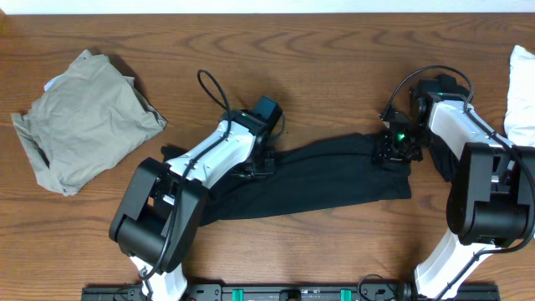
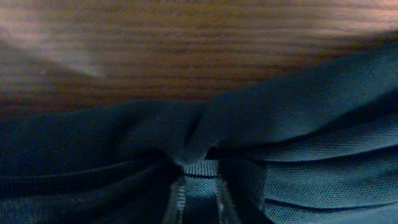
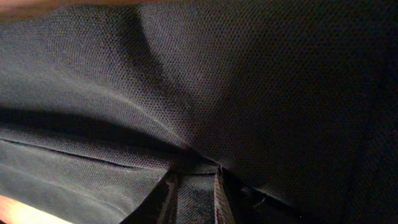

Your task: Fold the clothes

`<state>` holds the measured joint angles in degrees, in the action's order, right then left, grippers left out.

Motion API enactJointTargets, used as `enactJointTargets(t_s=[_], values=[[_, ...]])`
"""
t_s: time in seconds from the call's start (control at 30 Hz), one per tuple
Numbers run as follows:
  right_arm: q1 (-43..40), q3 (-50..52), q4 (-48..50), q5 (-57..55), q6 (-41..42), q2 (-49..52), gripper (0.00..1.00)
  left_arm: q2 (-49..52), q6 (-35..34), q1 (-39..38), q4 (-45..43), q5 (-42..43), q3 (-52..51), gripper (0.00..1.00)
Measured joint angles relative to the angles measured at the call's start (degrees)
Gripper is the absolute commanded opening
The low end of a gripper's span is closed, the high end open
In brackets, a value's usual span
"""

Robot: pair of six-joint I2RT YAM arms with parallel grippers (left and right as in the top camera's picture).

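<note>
The khaki garment (image 1: 84,125) lies crumpled on the tabletop (image 1: 318,75), well left of the left pincer (image 1: 261,164). The black garment (image 1: 334,180) stretches between the pincers. The left pincer is opening around its upper edge, and the right pincer (image 1: 393,152) grasps its right end.

A brown wood-grain tabletop (image 1: 318,67) carries four pieces of cloth; a long black garment (image 1: 334,180) lies stretched left to right across its middle, rumpled along its length. A khaki-grey garment (image 1: 84,121) sits crumpled at the far left, well apart from it; a white cloth (image 1: 522,92) shows at the right edge, partly cut off.
</note>
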<state>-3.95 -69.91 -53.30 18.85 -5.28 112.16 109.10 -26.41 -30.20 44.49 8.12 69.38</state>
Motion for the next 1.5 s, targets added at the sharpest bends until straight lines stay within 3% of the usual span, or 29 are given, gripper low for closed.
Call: enactJointTargets(t_s=[0.57, 0.93, 1.37, 1.5], values=[[0.00, 0.00, 0.15, 0.02, 0.00, 0.00, 0.20, -2.62, 1.27, 11.15, 9.46, 0.24, 0.81, 0.29], [0.00, 0.00, 0.17, 0.02, 0.00, 0.00, 0.21, -2.71, 1.36, 11.63, 9.05, -3.30, -3.96, 0.29], [0.00, 0.22, 0.50, 0.24, 0.00, 0.00, 0.22, -4.87, 2.03, 15.85, 4.28, -2.43, -8.33, 0.41], [-0.02, 0.79, 0.39, 0.26, -0.04, -0.09, 0.17, -5.09, 2.80, 16.00, 1.68, -2.64, -8.41, 0.42]])
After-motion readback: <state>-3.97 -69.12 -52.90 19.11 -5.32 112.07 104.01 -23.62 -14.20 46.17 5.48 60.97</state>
